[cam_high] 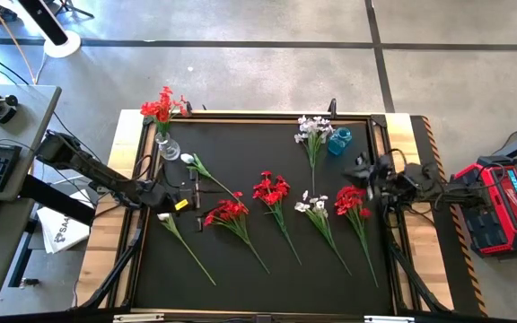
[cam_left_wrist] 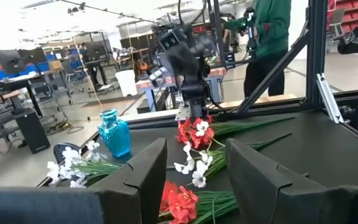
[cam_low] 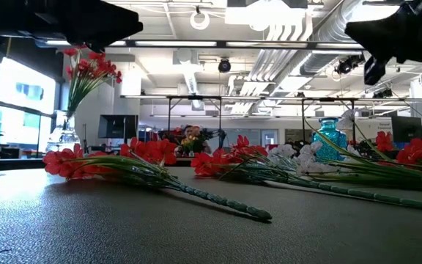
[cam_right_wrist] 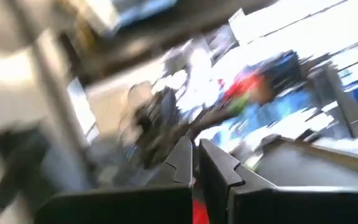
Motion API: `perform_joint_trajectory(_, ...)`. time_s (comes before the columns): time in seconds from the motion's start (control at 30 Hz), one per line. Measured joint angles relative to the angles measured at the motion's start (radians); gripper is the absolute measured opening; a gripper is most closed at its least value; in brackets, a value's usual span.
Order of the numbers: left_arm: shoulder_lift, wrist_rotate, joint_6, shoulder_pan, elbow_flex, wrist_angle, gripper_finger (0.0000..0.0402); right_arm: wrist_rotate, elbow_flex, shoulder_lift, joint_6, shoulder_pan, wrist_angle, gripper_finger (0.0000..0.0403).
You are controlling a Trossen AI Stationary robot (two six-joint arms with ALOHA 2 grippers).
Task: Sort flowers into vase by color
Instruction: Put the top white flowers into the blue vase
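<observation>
- Flowers lie spread over the black mat (cam_high: 258, 269) of the desk (cam_high: 124, 224), in a loose row from left to right.
- At the left, a white bud spray (cam_high: 176, 235) lies with its stem running toward the near edge; another white spray (cam_high: 203, 170) lies just beyond it, farther from the near edge.
- Then come a red spray (cam_high: 229, 213), a second red spray (cam_high: 271, 190), a white spray (cam_high: 314, 205) and a third red spray (cam_high: 350, 201), all with heads toward the far side and stems toward the near edge.
- A clear vase (cam_high: 168, 146) at the far left corner holds a red bunch (cam_high: 162, 108).
- A blue vase (cam_high: 339, 140) stands at the far right of the mat; a white bunch (cam_high: 313, 130) lies just beside it, its stem on the mat, and I cannot tell whether it touches the vase.
- The left gripper (cam_high: 191, 191) is over the left part of the mat, between the two white sprays; its fingers (cam_left_wrist: 145, 174) are parted with nothing between them.
- The right gripper (cam_high: 359, 172) is at the right of the mat, just above the head of the rightmost red spray; its fingers (cam_right_wrist: 182, 163) are pressed together, and I cannot tell from the pictures whether they pinch anything.
- A person in a green top (cam_left_wrist: 267, 37) stands beyond the desk in the left wrist view.
</observation>
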Motion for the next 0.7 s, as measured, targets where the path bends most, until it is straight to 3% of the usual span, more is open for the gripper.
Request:
perform_joint_trajectory(0.1, 0.000, 0.000, 0.000, 0.000, 0.000, 0.000, 0.0151, 0.137, 0.000, 0.010, 0.041, 0.000, 0.126, 0.0000)
perform_joint_trajectory(0.23, 0.000, -0.002, 0.000, 0.001, 0.000, 0.000, 0.0151, 0.080, 0.001, 0.090, 0.024, 0.000, 0.257, 0.0000)
perform_joint_trajectory(0.47, 0.000, -0.109, 0.036, 0.044, 0.000, 0.016, 0.0151, 0.167, 0.006, 0.514, 0.103, 0.000, 0.359, 0.0001)
perform_joint_trajectory(0.6, 0.000, -0.130, 0.005, 0.067, 0.000, 0.006, 0.0151, 0.200, 0.117, 0.774, 0.105, 0.000, 0.292, 0.0005)
perform_joint_trajectory(0.7, 0.000, -0.131, -0.011, 0.075, 0.000, 0.005, 0.0151, 0.276, 0.272, 0.928, 0.088, -0.002, 0.064, 0.0025)
